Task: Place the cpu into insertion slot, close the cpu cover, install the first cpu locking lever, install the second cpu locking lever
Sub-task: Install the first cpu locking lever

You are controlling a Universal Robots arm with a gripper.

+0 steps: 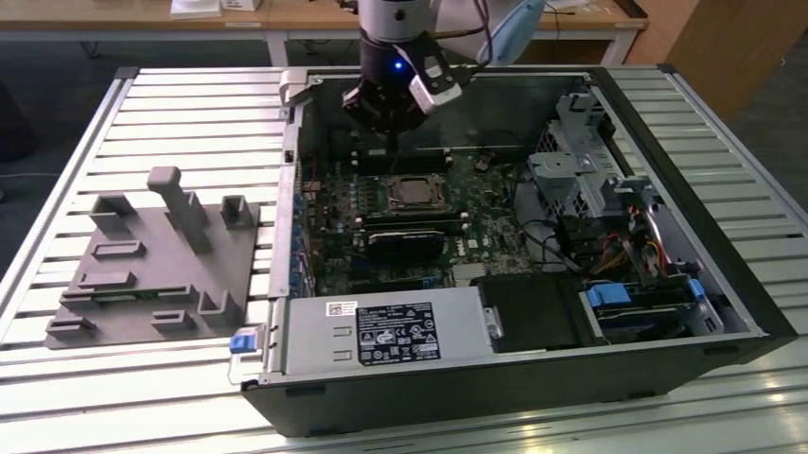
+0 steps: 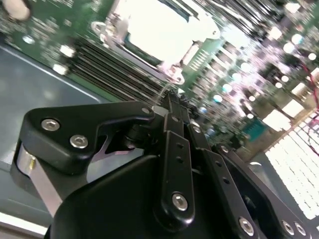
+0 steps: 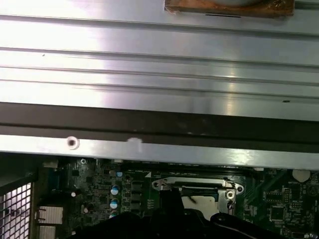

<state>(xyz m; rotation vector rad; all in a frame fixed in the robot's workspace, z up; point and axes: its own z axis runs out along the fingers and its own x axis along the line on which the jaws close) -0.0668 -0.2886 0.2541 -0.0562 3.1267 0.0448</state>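
Air is open straight beneath the gripper (image 1: 393,144) down to the insertion slot (image 1: 414,192). The case wall (image 1: 505,99) stands close beside the gripper. A black block (image 1: 407,242) rises past the insertion slot, and the drive cage (image 1: 574,175) stands well apart sideways.

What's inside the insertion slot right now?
The cpu sits in the insertion slot, pale metal face up. Whatever lies beneath it is hidden.

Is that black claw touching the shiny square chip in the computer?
Apart. In the second wrist view the gripper ends short of the cpu, with the socket's metal frame between them.
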